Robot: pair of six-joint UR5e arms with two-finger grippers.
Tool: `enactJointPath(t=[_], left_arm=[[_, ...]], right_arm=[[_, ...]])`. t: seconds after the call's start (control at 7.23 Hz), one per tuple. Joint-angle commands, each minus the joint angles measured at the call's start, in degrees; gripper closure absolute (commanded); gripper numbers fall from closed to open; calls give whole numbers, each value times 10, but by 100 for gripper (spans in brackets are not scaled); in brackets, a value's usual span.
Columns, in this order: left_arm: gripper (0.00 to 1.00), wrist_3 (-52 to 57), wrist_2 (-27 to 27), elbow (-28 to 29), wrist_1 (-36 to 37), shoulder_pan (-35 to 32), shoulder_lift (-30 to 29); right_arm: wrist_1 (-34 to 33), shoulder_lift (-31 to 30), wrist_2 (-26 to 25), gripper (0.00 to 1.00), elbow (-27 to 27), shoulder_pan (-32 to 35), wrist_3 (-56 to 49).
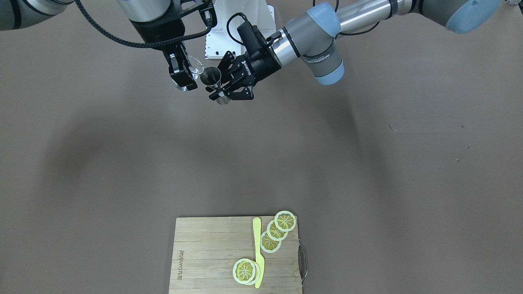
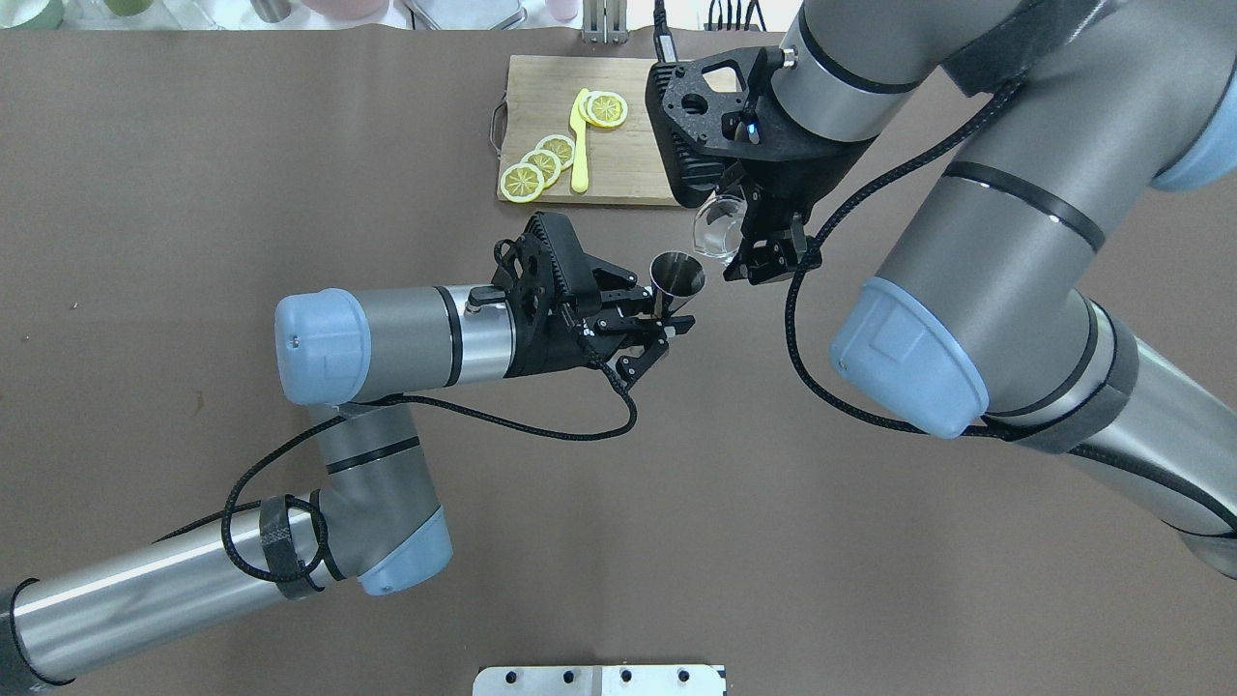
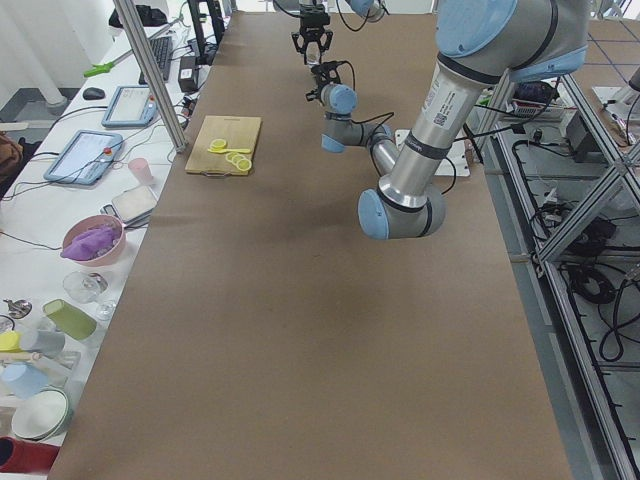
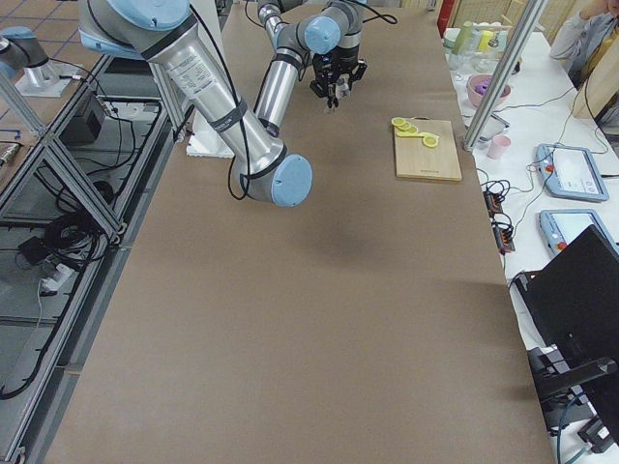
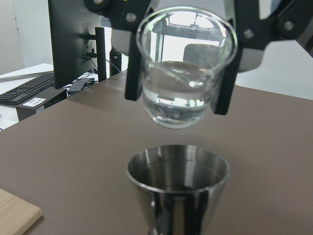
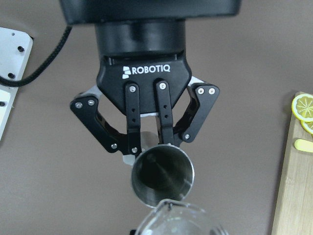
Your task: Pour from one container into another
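Nothing of the task stands on the table; both vessels are up in the air over its middle, on the robot's side. The right gripper comes in from above, and its fingers are clamped on either side of the cup. The left gripper reaches in at a slant, fingers closed on the jigger at its waist, holding it upright with the mouth open to the top.

The cup hangs just above the jigger, apart from it, tipped so I look into its mouth from the left wrist. Clear liquid sits in the cup's bottom and I see no stream falling. So I judge that pick-up and line-up are done and the pour itself is barely begun, if at all. What's left is to tip further, empty the cup and level it.

Now the blind spots. Both side views show the grippers too small to use. The jigger's lower cone is cut off in the left wrist view. Its bowl reads dark, so I can't tell whether any liquid is in it. Overhead, the cup is a faint outline, and I can't place its lip.
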Motion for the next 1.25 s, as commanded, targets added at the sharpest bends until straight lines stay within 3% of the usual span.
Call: enactJointPath(t=[0.0, 1.11], left_arm=[[100, 0, 0, 0, 0, 0, 0], [100, 0, 0, 3, -2, -1, 1]], right_arm=[[-11, 7, -5, 100, -4, 0, -8], [-78, 32, -48, 100, -4, -18, -75]])
